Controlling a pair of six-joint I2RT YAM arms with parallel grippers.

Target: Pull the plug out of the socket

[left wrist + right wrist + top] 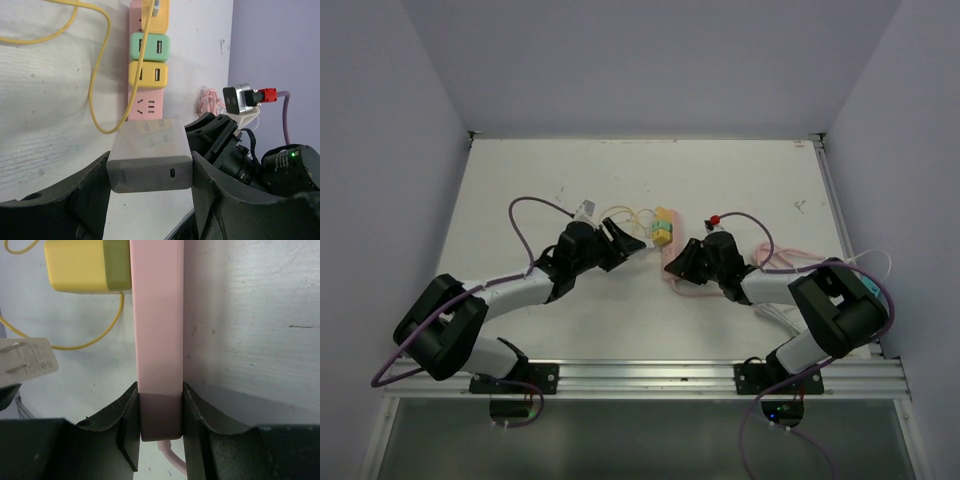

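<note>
On the white table (pixel 520 200), the grey square charger plug (pixel 150 155) is gripped by the closed left tool (pixel 617 243), its prongs free, held just left of the pink plastic power strip (pixel 156 340), whose near end is clamped by the right tool (pixel 159 410).

The power strip (pixel 157 340) is viewed at very close range, lengthwise from its cable end, by the right wrist camera. It is viewed closely by the left wrist camera and from high behind by the top camera.
</note>
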